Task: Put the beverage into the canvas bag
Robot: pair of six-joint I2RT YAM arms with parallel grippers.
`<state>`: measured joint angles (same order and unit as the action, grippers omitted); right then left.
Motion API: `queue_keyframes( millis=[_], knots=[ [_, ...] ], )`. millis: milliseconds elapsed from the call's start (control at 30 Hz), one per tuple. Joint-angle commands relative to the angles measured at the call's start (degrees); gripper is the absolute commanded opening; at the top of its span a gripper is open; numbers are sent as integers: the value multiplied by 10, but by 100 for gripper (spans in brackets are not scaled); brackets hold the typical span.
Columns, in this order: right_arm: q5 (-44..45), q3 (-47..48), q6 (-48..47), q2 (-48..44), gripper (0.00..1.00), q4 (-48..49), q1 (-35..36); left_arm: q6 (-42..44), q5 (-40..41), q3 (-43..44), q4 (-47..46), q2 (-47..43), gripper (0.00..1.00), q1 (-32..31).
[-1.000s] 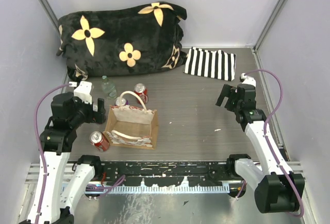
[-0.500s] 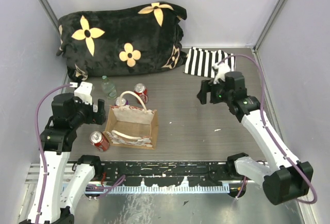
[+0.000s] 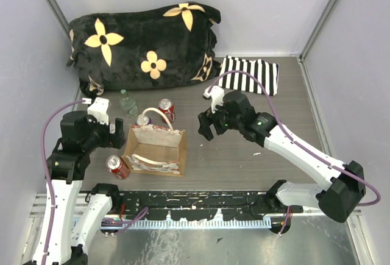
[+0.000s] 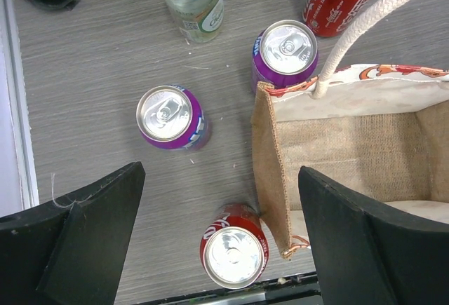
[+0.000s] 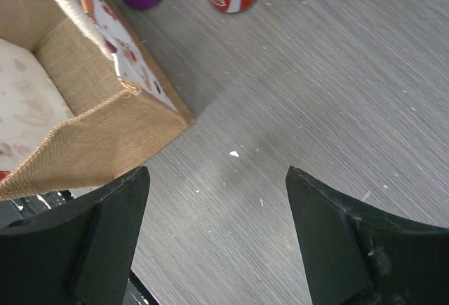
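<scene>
The bag [image 4: 270, 172] stands open near the near left corner of the worktop. My left gripper [image 4: 221, 175] is wide open and holds nothing. It hangs over the worktop, left of the bag. A red can [image 4: 233, 247] stands just beside the bag, between my left fingers. My right gripper [image 5: 217, 175] is open too, just right of the bag.

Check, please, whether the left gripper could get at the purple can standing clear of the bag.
Probably yes: the left gripper hangs open above the purple can, with nothing between them.
</scene>
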<state>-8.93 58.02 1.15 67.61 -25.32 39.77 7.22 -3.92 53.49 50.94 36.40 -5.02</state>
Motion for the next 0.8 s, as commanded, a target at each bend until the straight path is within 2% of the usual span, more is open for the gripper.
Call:
queue_keyframes(
  millis=[0,300,767],
  knots=[
    [24,38,-12,28,85,70,43,-3,-3,23,8,-9,98,2],
    [29,109,-12,103,85,95,80,2,-3,32,14,-7,98,2],
    [-89,126,-28,189,85,140,98,4,-5,33,14,-1,98,2]
  ],
)
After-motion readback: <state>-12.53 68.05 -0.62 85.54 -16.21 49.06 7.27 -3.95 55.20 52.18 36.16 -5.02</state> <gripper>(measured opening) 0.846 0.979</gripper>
